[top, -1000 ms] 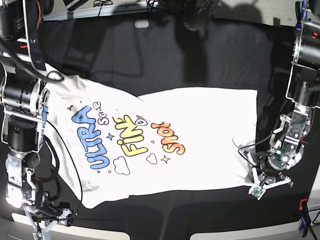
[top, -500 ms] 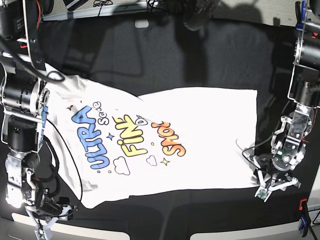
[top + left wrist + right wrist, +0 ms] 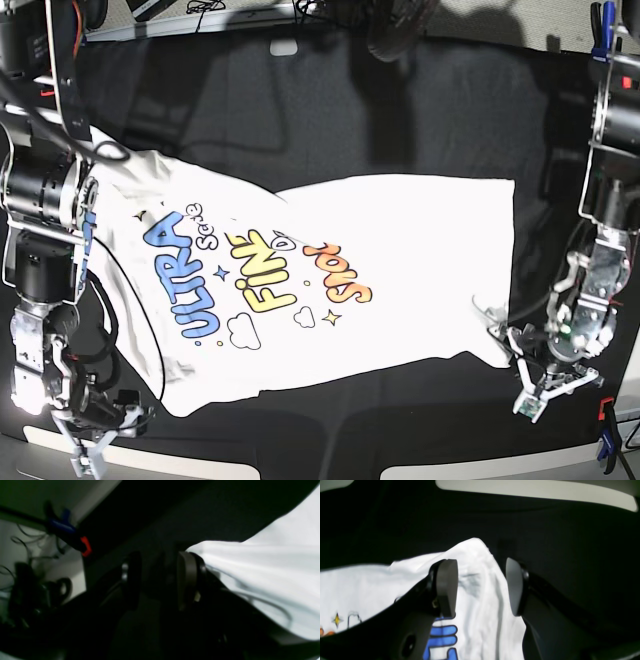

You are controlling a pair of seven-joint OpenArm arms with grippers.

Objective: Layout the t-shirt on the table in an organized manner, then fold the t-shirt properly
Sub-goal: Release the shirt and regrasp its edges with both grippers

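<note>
Fingers (image 3: 447,590) of both arms gaping, gripping nothing; shirt (image 3: 330,280) lying print-up, rumpled on table (image 3: 420,110), flattening unfinished, folding not begun.

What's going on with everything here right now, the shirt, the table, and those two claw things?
t-shirt: spread print side up on the table, wrinkled, not folded.
table: covered in black cloth, shirt lying on it.
left gripper: open, empty, just off the shirt's corner.
right gripper: open, its fingers well above the shirt, not closed on it.
clamp: clipped at the table's edge.
</note>
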